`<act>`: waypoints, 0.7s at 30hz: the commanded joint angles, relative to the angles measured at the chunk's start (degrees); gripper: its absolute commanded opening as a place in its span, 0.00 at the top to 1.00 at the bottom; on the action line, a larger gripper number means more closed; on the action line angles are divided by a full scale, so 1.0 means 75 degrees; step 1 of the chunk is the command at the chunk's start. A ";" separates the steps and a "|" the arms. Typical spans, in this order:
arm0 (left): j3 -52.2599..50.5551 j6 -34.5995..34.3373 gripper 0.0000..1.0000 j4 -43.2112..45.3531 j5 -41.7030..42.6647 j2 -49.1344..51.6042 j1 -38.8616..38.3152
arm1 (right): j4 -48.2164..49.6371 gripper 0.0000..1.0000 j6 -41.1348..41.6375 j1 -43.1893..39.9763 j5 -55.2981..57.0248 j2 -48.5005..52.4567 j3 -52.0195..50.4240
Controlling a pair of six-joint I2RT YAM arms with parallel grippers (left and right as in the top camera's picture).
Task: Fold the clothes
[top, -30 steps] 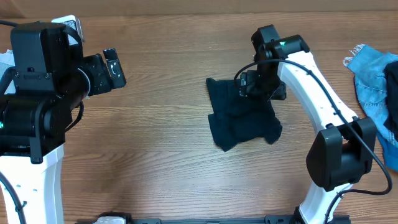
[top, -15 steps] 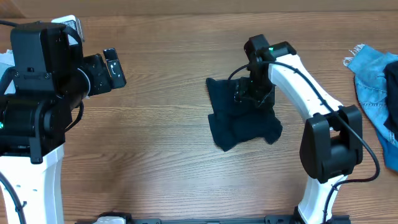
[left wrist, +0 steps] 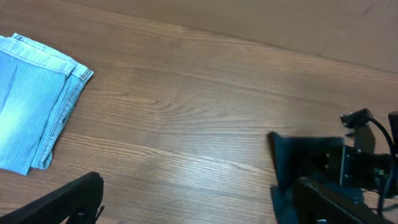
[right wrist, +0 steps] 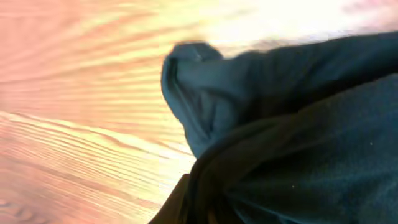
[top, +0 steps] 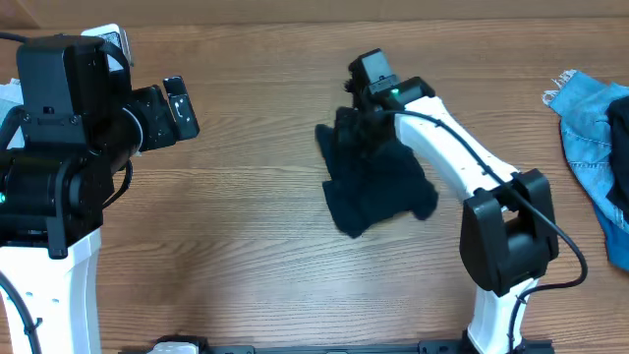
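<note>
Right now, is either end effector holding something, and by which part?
The right end effector seems to hold the dark navy garment by its bunched far edge; its fingers are hidden. The left end effector is open, holding nothing.

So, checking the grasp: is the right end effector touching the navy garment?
Touching: right wrist view shows the navy garment bunched over the right end effector.

Right pincer buried in navy garment, jaw state unreadable; blue denim piece cut by right edge.

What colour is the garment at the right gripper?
The garment is plain dark navy; best overhead.
</note>
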 commanded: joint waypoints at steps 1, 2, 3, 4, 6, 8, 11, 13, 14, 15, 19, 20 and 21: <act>0.0029 -0.0023 0.00 0.0012 -0.0099 0.0009 0.0032 | 0.0533 0.92 0.0070 0.0093 -0.0137 0.0006 0.0009; 0.0029 -0.0023 0.00 0.0012 -0.0099 0.0009 0.0032 | 0.0644 0.92 0.0085 0.0093 -0.0134 0.0006 0.0009; 0.0029 -0.0023 0.00 0.0009 -0.0099 0.0009 0.0032 | 0.0726 0.74 0.0085 0.0093 -0.0140 0.0006 0.0009; 0.0029 -0.0023 0.00 0.0009 -0.0099 0.0012 0.0032 | 0.0766 0.50 0.0085 0.0096 -0.0146 0.0006 0.0009; 0.0029 -0.0023 0.00 0.0009 -0.0099 0.0012 0.0032 | 0.0772 0.49 0.0076 0.0099 -0.0277 0.0006 0.0009; 0.0029 -0.0023 0.00 0.0012 -0.0099 0.0012 0.0032 | 0.0787 0.49 0.0041 0.0102 -0.0452 0.0006 0.0009; 0.0029 -0.0023 0.00 0.0012 -0.0099 0.0012 0.0032 | 0.0982 0.48 -0.0312 0.0102 -0.0898 0.0006 0.0009; 0.0029 -0.0023 0.00 0.0012 -0.0099 0.0012 0.0032 | 0.0973 0.44 -0.0822 0.0099 -0.0915 -0.0012 0.0012; 0.0029 -0.0023 0.00 0.0009 -0.0099 0.0012 0.0032 | 0.0810 0.43 -0.0845 0.0055 -0.0551 -0.0041 0.0023; 0.0029 -0.0023 0.00 0.0012 -0.0099 0.0012 0.0032 | 0.0551 0.41 -0.0842 -0.0026 -0.0061 -0.0096 0.0038; 0.0029 -0.0023 0.00 0.0009 -0.0099 0.0012 0.0032 | -0.1186 0.29 -0.0836 -0.0527 0.0125 -0.0364 0.0309; 0.0029 -0.0023 0.00 0.0012 -0.0099 0.0012 0.0032 | -0.1827 0.28 -0.0828 -0.0656 0.0087 -0.0434 0.0338; 0.0029 -0.0023 0.00 0.0009 -0.0099 0.0012 0.0032 | -0.2384 0.27 -0.0796 -0.0743 0.0044 -0.0481 0.0338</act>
